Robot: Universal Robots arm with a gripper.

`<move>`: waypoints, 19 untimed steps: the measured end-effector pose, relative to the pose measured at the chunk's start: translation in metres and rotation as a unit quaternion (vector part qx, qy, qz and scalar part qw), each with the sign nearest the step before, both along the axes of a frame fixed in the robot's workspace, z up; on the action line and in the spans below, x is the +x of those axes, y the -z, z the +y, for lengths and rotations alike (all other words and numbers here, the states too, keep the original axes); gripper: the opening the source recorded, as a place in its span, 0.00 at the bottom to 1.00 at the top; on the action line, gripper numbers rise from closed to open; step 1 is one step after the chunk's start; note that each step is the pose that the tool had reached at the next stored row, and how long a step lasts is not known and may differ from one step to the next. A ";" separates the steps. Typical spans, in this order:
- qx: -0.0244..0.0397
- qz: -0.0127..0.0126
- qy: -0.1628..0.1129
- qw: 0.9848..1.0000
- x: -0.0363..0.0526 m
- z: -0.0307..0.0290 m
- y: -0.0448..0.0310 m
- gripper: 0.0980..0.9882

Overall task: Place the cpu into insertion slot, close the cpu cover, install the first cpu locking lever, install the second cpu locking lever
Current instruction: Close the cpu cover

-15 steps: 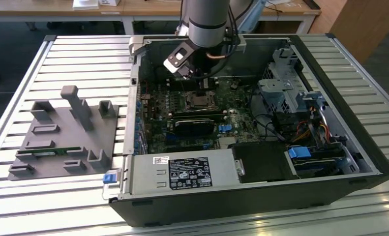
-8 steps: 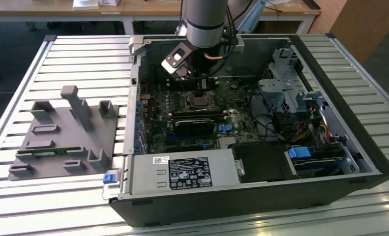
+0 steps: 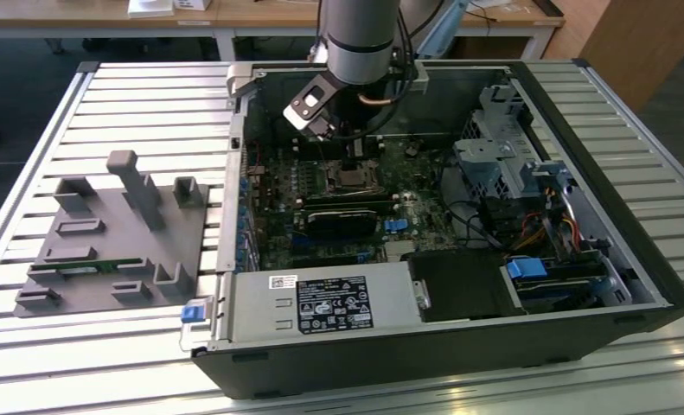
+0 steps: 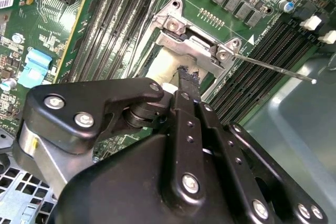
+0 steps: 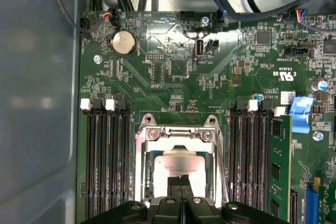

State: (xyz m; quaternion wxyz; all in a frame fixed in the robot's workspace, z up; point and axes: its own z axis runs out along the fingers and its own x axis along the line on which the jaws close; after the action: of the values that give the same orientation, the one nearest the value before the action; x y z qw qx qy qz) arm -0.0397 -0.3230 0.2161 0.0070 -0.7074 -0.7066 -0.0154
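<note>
Green motherboard [image 5: 173,93] lies under the arm in the first wrist view, dotted with small white print and a few pale stickers whose lettering is too fine to make out. A round silver coin cell [image 5: 124,42] sits near its far edge. Long black memory slots [image 5: 105,161] run on both sides of the socket, one of them holding a green memory module [image 5: 276,171], with a blue clip [image 5: 299,115] just beside it.

The cpu [image 5: 176,163], its top silvery-grey with faint markings, lies in the insertion slot [image 5: 150,182] between the two banks of slots. The cpu cover [image 5: 178,134] frames it in bright metal; whether the frame is pressed fully down cannot be told. In the second wrist view a thin locking lever [image 4: 273,67] sticks out sideways from the cover's corner, free of any catch.

The gripper [image 5: 180,181] is right over the chip. Its black jaws are together with nothing seen between them, and their tip meets the cpu's top.

In the exterior view the silver arm [image 3: 359,35] reaches down into the open black computer case [image 3: 434,354], which rests on a slatted metal table [image 3: 145,95]. A black label [image 3: 332,307] with white print and a white barcode sticker [image 3: 284,282] mark the power supply, and a grey fixture [image 3: 111,242] stands at the exterior view's left
</note>
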 end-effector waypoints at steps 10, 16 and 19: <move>0.000 0.000 0.000 1.000 -0.0109 0.0000 0.0066 0.01; 0.000 0.000 0.000 1.000 -0.0116 0.0000 0.0139 0.01; 0.000 0.001 0.000 1.000 -0.0117 -0.0001 0.0161 0.01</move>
State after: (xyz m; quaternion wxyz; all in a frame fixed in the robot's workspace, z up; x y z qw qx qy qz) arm -0.0514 -0.3231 0.2000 0.0071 -0.7074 -0.7067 -0.0147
